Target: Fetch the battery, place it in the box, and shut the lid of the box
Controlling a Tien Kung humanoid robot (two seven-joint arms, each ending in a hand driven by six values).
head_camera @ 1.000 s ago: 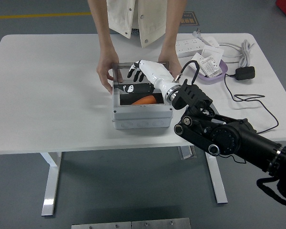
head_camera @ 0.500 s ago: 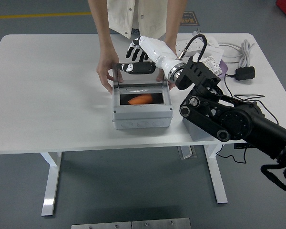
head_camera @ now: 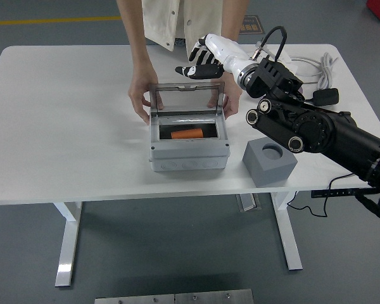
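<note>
Grey flooring surrounds a white desk (head_camera: 63, 126), and a person stands at its twelve o'clock edge with both hands steadying a grey box (head_camera: 189, 147) near the desk's middle: one hand (head_camera: 139, 95) at the box's nine o'clock side, the other hand (head_camera: 231, 101) at its three o'clock side.

By my reading, the first two steps are done. The battery (head_camera: 187, 133), an orange cylinder, lies on its side inside the box's dark interior. What remains is the lid (head_camera: 187, 96): a clear, grey-framed panel that stands upright along the box's twelve o'clock edge, not yet lowered.

The right robot hand (head_camera: 196, 63), white with black fingers, hovers just beyond the lid's top edge at about one o'clock of the box. Its fingers are loosely spread and hold nothing; I cannot tell whether they touch the lid's rim. The left arm is not in view.

At four o'clock of the box sits a grey block (head_camera: 270, 162) with a round socket in its top, empty. A power strip (head_camera: 256, 60), a purple tray (head_camera: 278, 92) of small packets and a black adapter (head_camera: 325, 96) lie toward two o'clock.
</note>
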